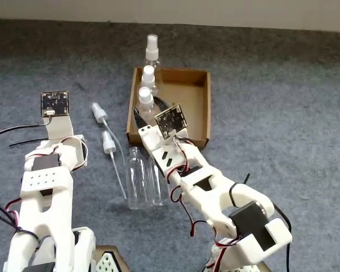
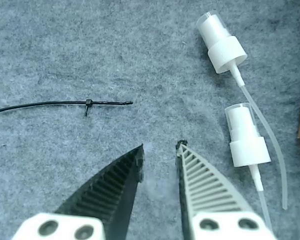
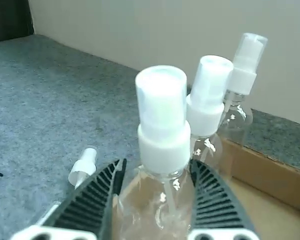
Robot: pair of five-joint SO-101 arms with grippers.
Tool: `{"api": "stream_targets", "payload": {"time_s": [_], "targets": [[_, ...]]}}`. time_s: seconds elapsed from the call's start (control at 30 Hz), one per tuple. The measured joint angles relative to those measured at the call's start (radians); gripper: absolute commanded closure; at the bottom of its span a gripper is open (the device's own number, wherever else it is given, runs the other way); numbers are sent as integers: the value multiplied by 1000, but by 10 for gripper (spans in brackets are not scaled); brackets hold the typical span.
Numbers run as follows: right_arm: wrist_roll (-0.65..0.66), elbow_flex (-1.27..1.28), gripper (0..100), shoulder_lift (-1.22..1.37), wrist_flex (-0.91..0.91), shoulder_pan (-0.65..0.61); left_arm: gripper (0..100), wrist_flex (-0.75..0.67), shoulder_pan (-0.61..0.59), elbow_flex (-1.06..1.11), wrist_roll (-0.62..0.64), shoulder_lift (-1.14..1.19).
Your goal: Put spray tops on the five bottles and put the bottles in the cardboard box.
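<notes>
My right gripper (image 3: 158, 165) is part open around an upright clear bottle with a white spray top (image 3: 162, 130), standing at the left wall of the cardboard box (image 1: 195, 105). Two more capped bottles (image 1: 149, 79) (image 1: 152, 52) stand in a row toward the box's far left corner. On the carpet left of the box lie two loose spray tops (image 2: 221, 42) (image 2: 246, 137). In front of the box, two uncapped bottles (image 1: 137, 178) (image 1: 155, 181) lie side by side. My left gripper (image 2: 160, 150) hangs open over bare carpet beside the spray tops, holding nothing.
A black zip tie (image 2: 65, 105) lies on the grey carpet beyond the left gripper. The box's right half (image 1: 187, 113) has bare floor. A pale wall (image 3: 140, 30) rises behind the carpet's far edge.
</notes>
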Motion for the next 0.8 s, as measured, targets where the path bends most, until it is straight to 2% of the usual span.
{"api": "stream_targets", "payload": {"time_s": [0.23,0.8], "targets": [[0,0,776,0,0,0,891,0,0,0,0,0],[0,-2,774,0,0,0,891,0,0,0,0,0]]}}
